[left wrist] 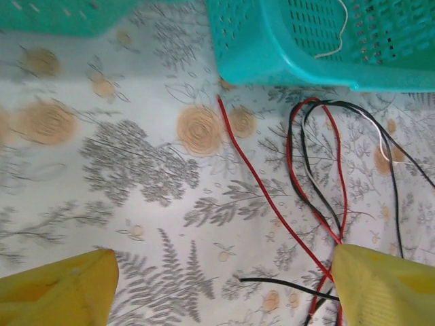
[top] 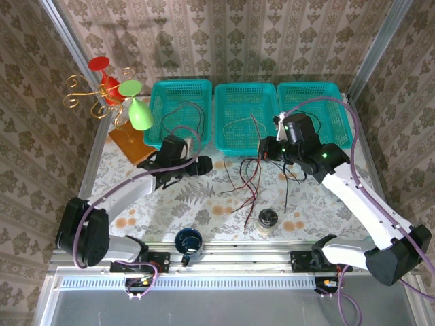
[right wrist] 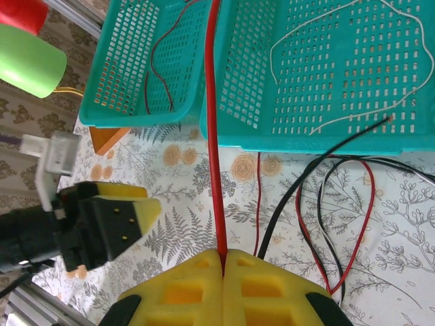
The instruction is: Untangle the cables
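- Cables (top: 253,182), thin flexible wires in dark red, black and cream, lie tangled at the middle of the floral tabletop (top: 198,204), just before the middle turquoise plastic basket (top: 246,87)
- Right gripper (right wrist: 223,255) is clenched on one dark red strand (right wrist: 215,136), its free end sticking up
- Left gripper (left wrist: 224,288) gapes wide, grasping nothing
- Light, limp, snag-prone: take a free end, clear of crossings

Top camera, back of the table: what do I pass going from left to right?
Stand with red and green cups → left teal basket → middle teal basket → right teal basket.
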